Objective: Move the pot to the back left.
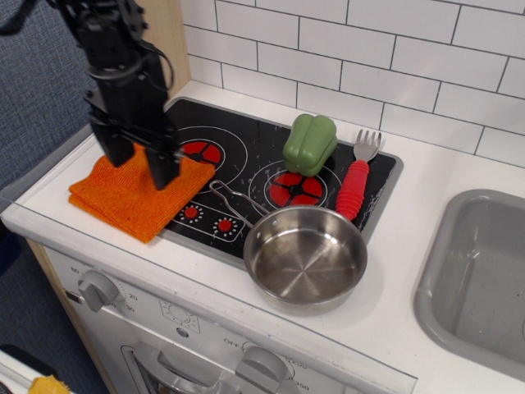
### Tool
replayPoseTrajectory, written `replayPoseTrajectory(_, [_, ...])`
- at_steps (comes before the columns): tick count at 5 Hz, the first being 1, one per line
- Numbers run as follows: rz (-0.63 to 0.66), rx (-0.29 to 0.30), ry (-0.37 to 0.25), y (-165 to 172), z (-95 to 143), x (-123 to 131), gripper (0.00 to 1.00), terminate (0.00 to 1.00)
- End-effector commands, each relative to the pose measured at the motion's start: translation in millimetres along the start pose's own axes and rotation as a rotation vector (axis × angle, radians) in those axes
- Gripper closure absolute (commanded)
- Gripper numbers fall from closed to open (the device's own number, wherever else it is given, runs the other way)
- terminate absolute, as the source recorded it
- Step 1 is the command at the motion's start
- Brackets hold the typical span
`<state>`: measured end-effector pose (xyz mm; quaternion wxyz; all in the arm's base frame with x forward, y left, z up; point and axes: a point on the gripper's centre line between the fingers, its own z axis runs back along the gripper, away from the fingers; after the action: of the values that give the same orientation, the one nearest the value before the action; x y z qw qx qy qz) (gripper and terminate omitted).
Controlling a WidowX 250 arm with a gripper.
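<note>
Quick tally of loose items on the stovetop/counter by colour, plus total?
Orange: 1, folded orange cloth
Green: 1, green plastic bell pepper
Red/silver: 1, red-handled metal fork
Silver: 1, round stainless-steel pot
Total: 4

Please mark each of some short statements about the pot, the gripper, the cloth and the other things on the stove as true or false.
1. The pot is empty. True.
2. The gripper holds the pot. False: it is open above the orange cloth, far from the pot.
3. The green pepper stands on the stove top. True.
4. The fork has a blue handle. False: the handle is red.
5. The pot lies in the sink. False: it sits at the stove's front right edge.
</note>
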<state>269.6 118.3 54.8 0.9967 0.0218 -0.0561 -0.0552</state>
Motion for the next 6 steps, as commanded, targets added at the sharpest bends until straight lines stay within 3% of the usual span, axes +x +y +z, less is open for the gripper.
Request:
replayPoseTrajectory(1, [-0.155,0.038,-0.124,-61.1,47.8,19.2,0.0,0.0])
replayPoseTrajectory(2, [-0.25,-0.012,-0.136,-110.7,44.9,17.5,0.0,0.0])
replayPoseTrajectory(3, [-0.373,-0.043,-0.108,-161.6,31.2,6.9,0.0,0.0])
replayPoseTrajectory(4, [-0.411,-0.036,-0.084,-212.6,15.1,1.1,0.0,0.0])
replayPoseTrajectory(6, [-0.44,0.012,-0.072,-242.9,-19.8,7.5,0.0,0.0])
